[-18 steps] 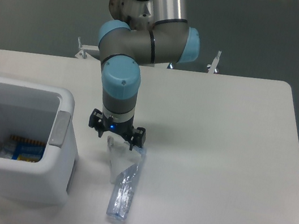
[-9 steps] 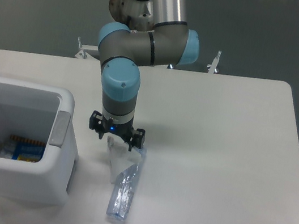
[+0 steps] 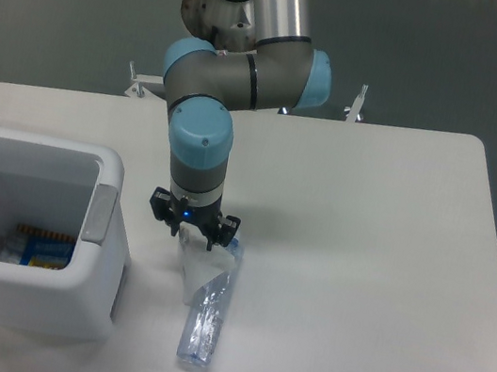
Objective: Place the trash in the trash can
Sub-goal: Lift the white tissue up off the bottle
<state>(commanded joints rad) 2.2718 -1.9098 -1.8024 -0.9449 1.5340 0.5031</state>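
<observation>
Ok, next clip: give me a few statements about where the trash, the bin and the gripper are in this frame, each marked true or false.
1. The plastic bottle is lying on the table. True.
2. The bin has nothing in it. False: something blue and yellow lies at its bottom.
3. The gripper is over the bin. False: it is right of the bin, directly above the clear plastic bag.
4. The bag and the bottle lie against each other. True.
5. The bag has been lifted clear of the table. False: it lies on the table under the gripper.
</observation>
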